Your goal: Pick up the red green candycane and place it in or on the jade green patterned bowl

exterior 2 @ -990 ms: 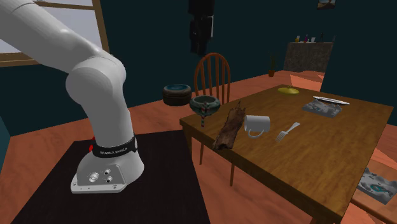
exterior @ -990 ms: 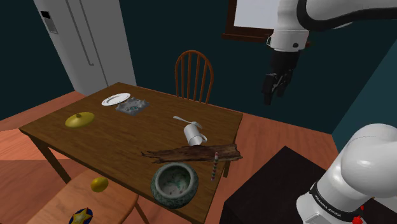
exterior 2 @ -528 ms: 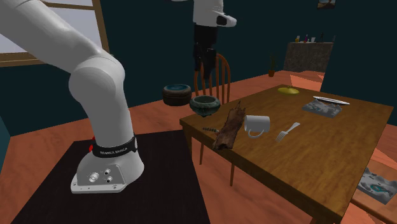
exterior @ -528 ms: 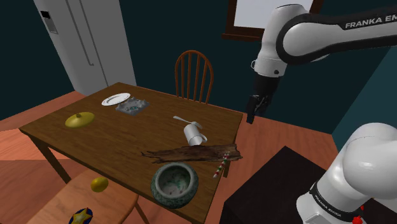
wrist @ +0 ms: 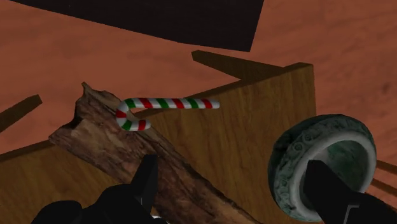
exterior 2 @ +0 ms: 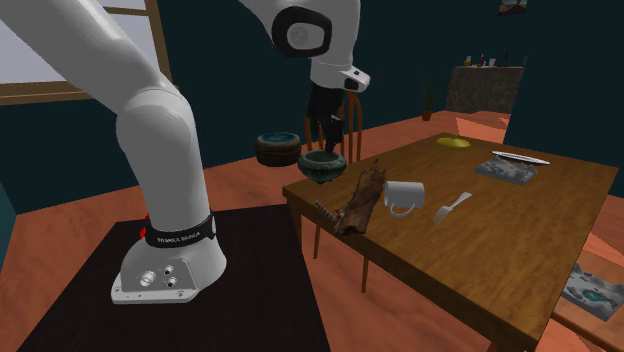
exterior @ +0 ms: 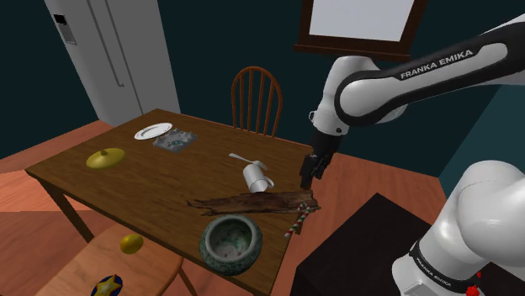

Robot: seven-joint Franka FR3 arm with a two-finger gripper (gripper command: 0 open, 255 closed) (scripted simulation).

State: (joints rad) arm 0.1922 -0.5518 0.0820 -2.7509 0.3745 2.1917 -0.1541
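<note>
Lying at the worktop [wrist: 254,140] edge, hook seemingly on the bark [wrist: 108,137], the candycane [wrist: 172,103], judged light, stiff and brittle, is best taken mid-shaft by the spread, empty jaws.

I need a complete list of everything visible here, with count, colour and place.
table: 1, brown wood, centre
bark: 1, brown, near table edge
candy cane: 1, red-green-white, beside bark
bowl: 1, green patterned, table corner
mug: 1, white, beyond bark
fork: 1, white, beyond mug
plate: 1, white, far end
lid: 1, yellow, far end
chairs: 2, brown, behind and before table
lemon: 1, yellow, on nearer chair
arm: 1, white, reaching over table
fingers: 2, black, open, above table edge
</note>
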